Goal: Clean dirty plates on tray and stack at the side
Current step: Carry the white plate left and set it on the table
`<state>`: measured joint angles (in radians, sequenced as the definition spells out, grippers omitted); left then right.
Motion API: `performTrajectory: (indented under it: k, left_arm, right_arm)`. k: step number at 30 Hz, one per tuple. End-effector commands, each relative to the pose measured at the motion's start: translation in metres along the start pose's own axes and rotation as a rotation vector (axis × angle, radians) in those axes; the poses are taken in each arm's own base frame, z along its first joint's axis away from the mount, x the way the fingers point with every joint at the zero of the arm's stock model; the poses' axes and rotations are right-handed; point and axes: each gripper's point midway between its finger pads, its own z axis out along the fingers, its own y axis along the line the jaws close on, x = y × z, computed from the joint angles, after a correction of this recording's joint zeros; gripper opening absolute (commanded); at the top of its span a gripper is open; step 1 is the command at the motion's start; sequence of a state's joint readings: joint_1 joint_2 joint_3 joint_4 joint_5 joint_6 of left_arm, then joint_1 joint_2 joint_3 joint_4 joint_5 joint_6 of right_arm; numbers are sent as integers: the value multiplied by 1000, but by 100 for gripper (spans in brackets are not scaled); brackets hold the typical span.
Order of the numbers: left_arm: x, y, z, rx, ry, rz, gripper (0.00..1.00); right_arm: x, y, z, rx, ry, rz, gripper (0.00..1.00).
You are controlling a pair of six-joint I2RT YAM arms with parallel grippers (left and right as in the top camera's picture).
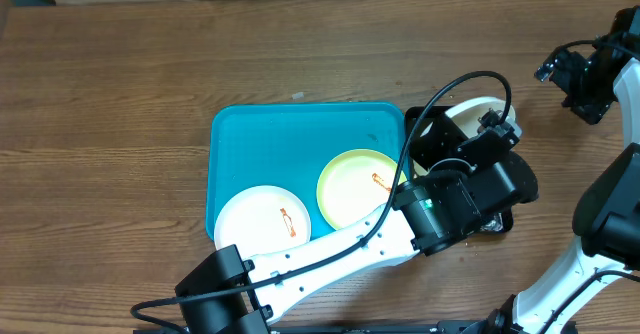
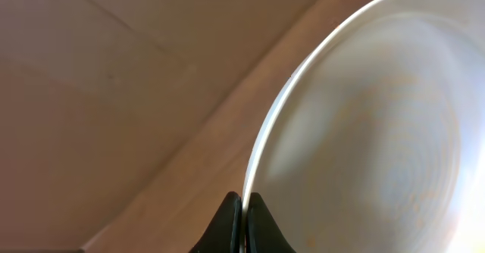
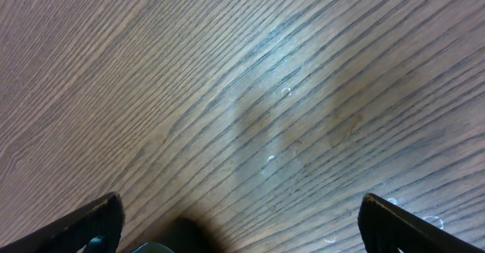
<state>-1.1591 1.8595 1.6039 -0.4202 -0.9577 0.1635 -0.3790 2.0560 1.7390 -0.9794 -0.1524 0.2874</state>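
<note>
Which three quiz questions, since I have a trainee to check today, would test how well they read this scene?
1. True or false: the left gripper is shut on the rim of a white plate.
2. How many plates lie in the turquoise tray? A one, B two, C three.
3. Fill in: the right gripper is ____ above the wooden table, holding nothing.
Key: 1 true. 2 B, the second white plate and the yellow plate. 3 open.

Left tool [image 2: 242,206] pinched tight, arm stretched rightward; right tool [image 3: 241,223] splayed wide, facing downward.
</note>
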Motion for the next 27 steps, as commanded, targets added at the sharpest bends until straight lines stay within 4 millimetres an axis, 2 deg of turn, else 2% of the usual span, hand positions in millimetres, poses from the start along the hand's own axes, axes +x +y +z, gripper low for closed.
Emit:
performTrajectory:
  k: [1, 11, 12, 15, 16, 17, 20, 22, 24, 25, 27]
  left_arm:
    - [-12, 10, -5, -67, -20, 21, 4]
    - [-20, 11, -6, -69, -49, -44, 4]
    - [-20, 13, -6, -82, -46, -20, 4]
    - [-17, 40, -2, -211, -22, -48, 4]
    - [-17, 41, -1, -206, -25, -66, 4]
    - [-18, 36, 0, -179, -33, -79, 4]
    - [-25, -4, -9, 8, -72, -30, 4]
    - [-26, -1, -14, -34, -74, -18, 4]
    - [-26, 12, -11, -87, -72, -102, 4]
    - [-26, 11, -9, -75, -72, -139, 4]
    - [-24, -5, -2, 46, -69, -178, 4]
  right_arm:
    - [-9, 8, -18, -21, -49, -6, 100]
    - [-9, 8, -18, -21, -49, -6, 100]
    - [-9, 8, -18, -21, -49, -6, 100]
    - [-9, 8, -18, -21, -49, -6, 100]
    - [-9, 8, -18, -21, -49, -6, 100]
    - [-9, 8, -18, -21, -49, -6, 100]
    - [-9, 8, -18, -21, -49, -6, 100]
    - [-9, 8, -18, -21, -49, -6, 100]
    - [-9, 8, -18, -22, -49, -6, 100]
    - [-9, 8, -18, -22, -49, -6, 100]
    - [-9, 8, -18, -21, -49, -6, 100]
